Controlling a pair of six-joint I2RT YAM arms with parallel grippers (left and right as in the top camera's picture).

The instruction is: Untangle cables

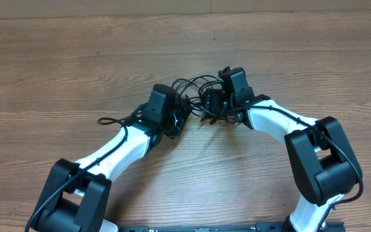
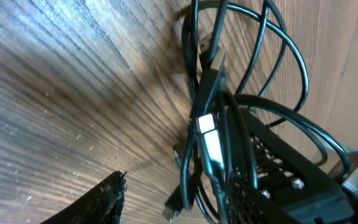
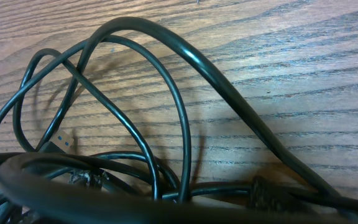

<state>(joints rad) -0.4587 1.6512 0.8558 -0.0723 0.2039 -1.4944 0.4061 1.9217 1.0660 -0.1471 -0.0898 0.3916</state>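
The cables lay knotted mid-bench between the two tools. Left tool gaped with strands inside. I couldn't tell the right tool's state. Best to pinch one cord only — then draw it slowly toward an edge.

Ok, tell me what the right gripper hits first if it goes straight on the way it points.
Likely the black cables: their loops fill the wrist view just ahead of the right gripper; depth is unclear.

cables: heaped on table, mid-width | left arm: touching heap's left side | right arm: touching heap's right side | loop of left arm's own cable: hanging off its left side
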